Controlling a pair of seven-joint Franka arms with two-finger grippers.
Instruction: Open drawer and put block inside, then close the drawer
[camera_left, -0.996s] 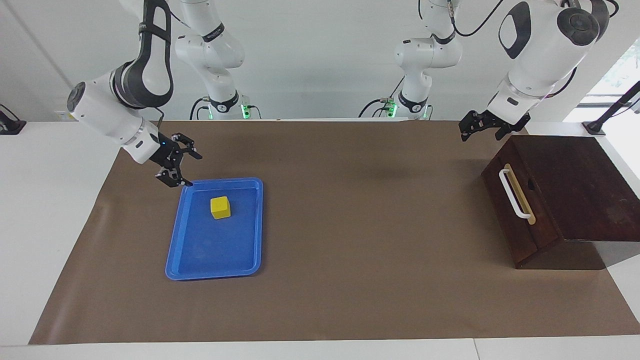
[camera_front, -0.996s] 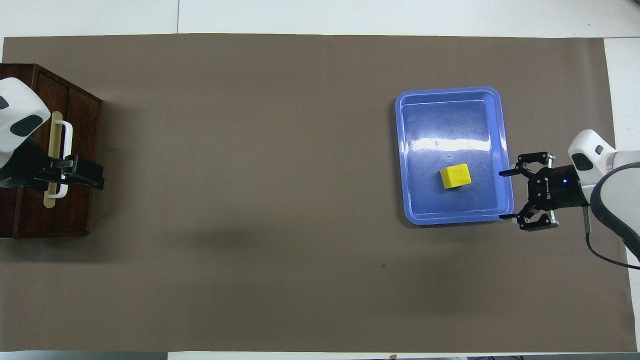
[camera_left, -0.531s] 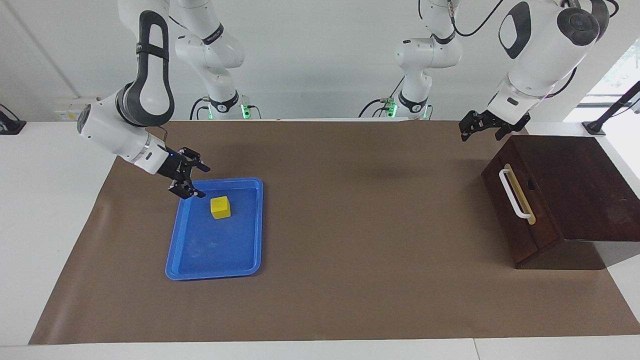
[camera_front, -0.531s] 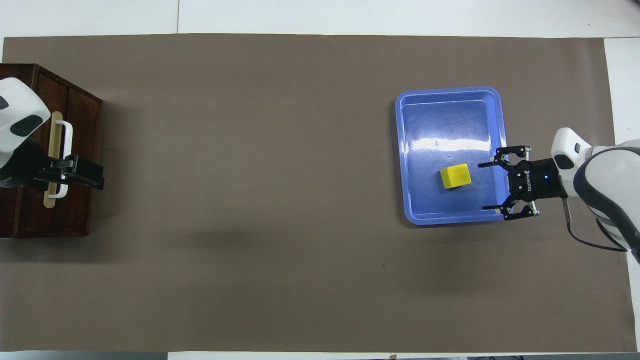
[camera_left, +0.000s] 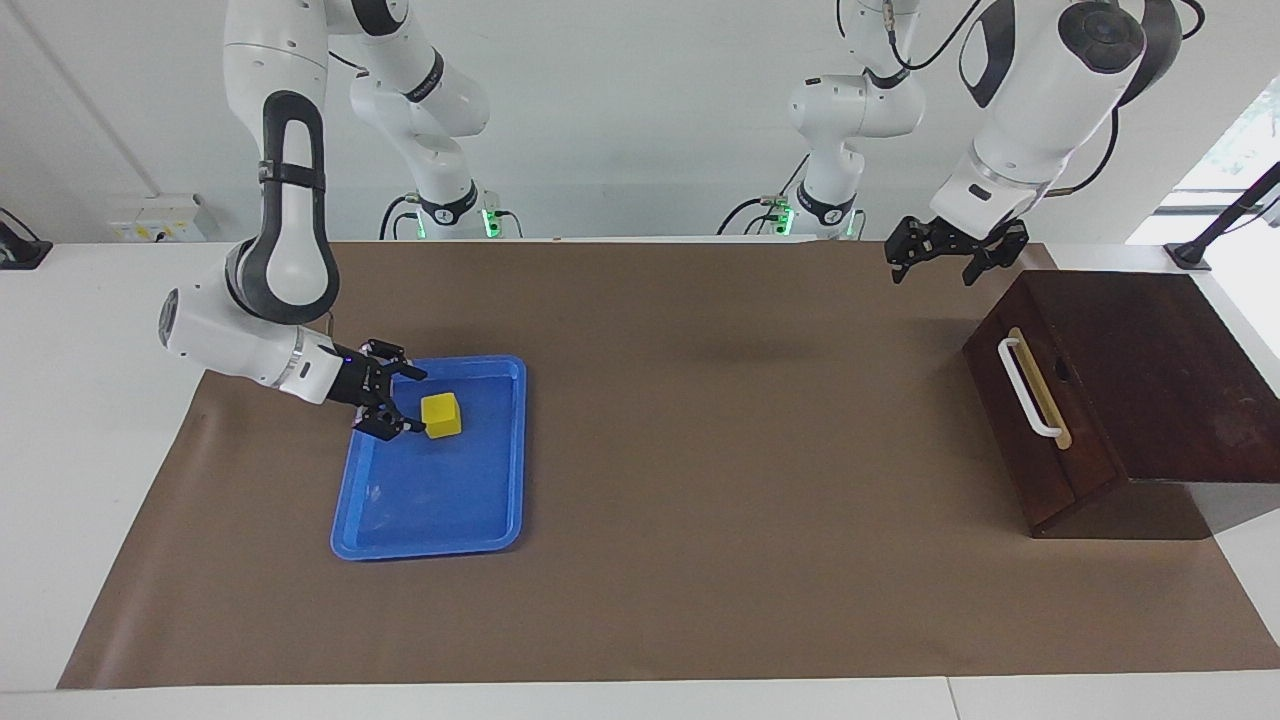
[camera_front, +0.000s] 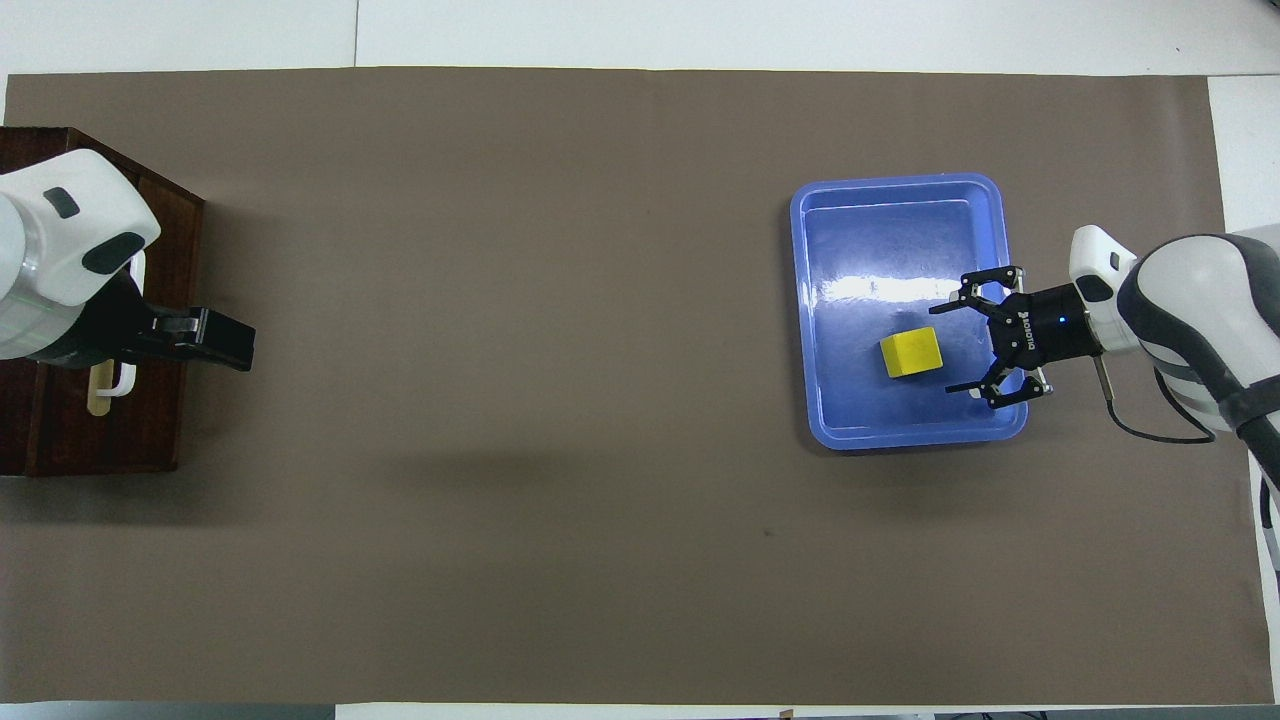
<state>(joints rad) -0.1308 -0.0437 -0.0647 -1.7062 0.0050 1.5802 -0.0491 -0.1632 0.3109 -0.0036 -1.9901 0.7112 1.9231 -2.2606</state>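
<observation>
The block (camera_left: 441, 415) is a small yellow cube lying in the blue tray (camera_left: 430, 545); it also shows in the overhead view (camera_front: 911, 352). My right gripper (camera_left: 408, 403) is open and low over the tray (camera_front: 900, 240). Its tips (camera_front: 952, 345) stop just short of the block, on the side toward the right arm's end. The drawer (camera_left: 1020, 440) of the dark wooden box is shut, and its white bar handle (camera_left: 1028, 390) is free. My left gripper (camera_left: 932, 272) is open in the air over the mat beside the box (camera_front: 150, 430).
A brown mat (camera_left: 700, 450) covers the table between the tray and the box. The box stands at the left arm's end of the table and the tray toward the right arm's end.
My right gripper has dropped and moved in over the tray's edge, up to the block. My left gripper has shifted away from the box toward the middle of the table.
</observation>
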